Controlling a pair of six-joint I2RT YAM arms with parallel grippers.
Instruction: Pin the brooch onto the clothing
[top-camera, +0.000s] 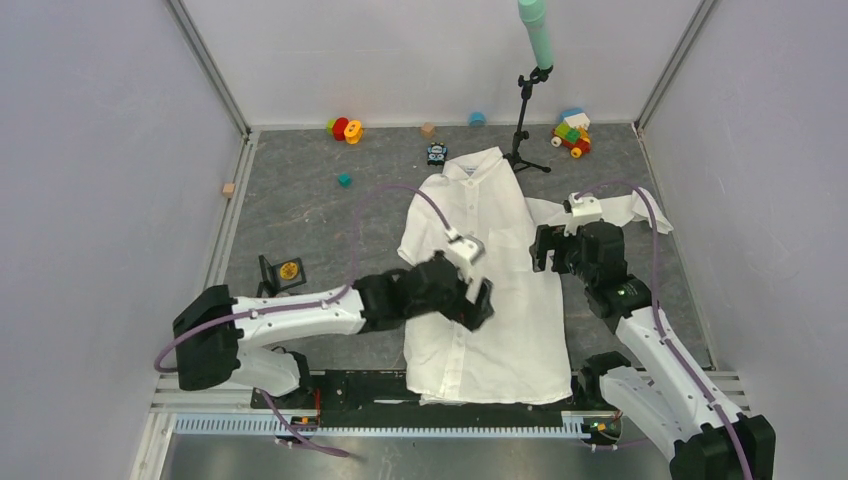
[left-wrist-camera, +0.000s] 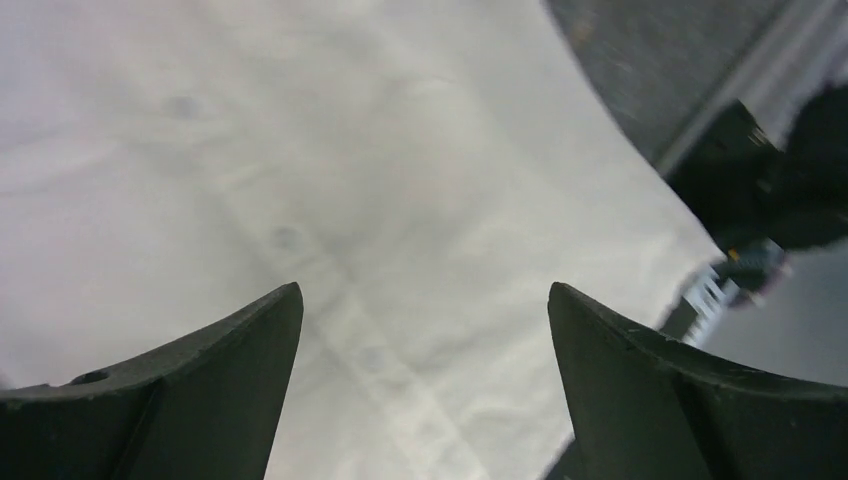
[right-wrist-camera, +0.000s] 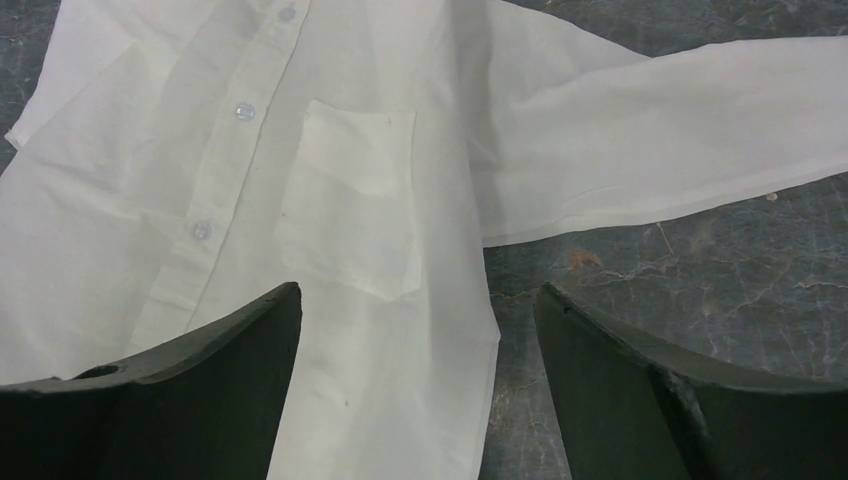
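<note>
Shirt (top-camera: 500, 330): white, spread flat on the grey surface (top-camera: 320, 200), centre of the top view, collar toward the upper frame.

Brooch (top-camera: 290, 269): small gold disc on a black stand (top-camera: 268, 276), left of centre, well apart from the shirt, untouched.

Left pincer (left-wrist-camera: 425, 290): wide open, empty, close over the button placket.

Right pincer (right-wrist-camera: 417, 290): wide open, empty, above the chest pocket (right-wrist-camera: 350, 190).

Step, as judged — reaching for the shirt with both pincers. The left arm is nearer the brooch. Later, take the disc by its rim so the stand does not tip. The thin cloth will likely bunch — the right pincer could hold it taut beside the pocket.
</note>
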